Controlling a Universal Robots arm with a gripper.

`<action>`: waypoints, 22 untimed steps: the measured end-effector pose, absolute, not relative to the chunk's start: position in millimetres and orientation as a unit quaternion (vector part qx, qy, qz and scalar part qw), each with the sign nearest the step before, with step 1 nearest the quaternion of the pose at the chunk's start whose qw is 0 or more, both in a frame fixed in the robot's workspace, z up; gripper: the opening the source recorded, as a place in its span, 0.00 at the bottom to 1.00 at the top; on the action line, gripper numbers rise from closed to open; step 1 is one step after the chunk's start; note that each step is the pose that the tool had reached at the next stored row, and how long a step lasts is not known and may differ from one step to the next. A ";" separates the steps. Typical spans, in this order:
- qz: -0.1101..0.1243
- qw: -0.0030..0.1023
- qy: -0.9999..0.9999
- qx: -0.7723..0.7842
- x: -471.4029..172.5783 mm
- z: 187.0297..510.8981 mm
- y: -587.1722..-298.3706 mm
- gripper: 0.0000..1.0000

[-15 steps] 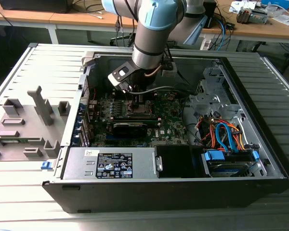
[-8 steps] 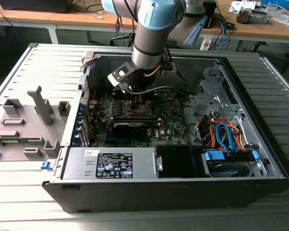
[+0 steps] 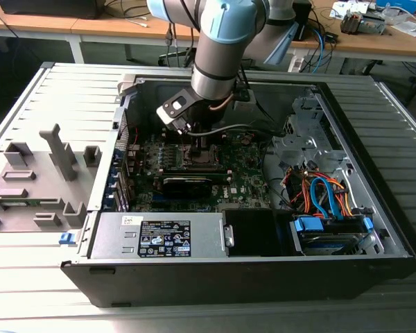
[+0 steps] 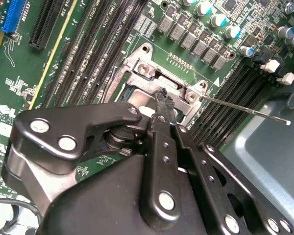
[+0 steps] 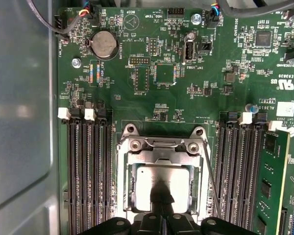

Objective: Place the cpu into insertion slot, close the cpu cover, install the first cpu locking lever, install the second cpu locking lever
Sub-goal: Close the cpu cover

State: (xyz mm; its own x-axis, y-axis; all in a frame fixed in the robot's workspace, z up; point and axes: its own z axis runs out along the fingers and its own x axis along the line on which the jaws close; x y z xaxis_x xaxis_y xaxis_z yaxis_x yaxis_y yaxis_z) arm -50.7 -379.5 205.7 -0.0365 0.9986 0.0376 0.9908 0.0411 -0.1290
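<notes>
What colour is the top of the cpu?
Silvery grey; the cpu shows best in the first wrist view.

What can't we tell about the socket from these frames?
- First wrist view: the end effector and the picture edge hide part of the cpu, cpu cover and insertion slot.
- Same view: the locking lever's end runs behind the end effector, so whether it is latched is unclear.
- Exterior view: the arm blocks that slot.
</notes>
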 end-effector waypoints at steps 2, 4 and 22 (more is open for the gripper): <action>0.034 0.059 -0.719 -0.692 -50.1 204.6 -379.5 0.11; 0.034 0.059 -0.719 -0.692 -48.1 204.1 -379.4 0.11; 0.030 0.055 -0.720 -0.691 -48.2 222.8 -379.4 0.11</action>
State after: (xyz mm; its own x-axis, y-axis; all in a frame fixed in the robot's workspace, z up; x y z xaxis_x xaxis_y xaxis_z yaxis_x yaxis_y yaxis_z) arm -48.2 -379.4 222.8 -0.0389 0.9986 0.0369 0.9920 0.0430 -0.1188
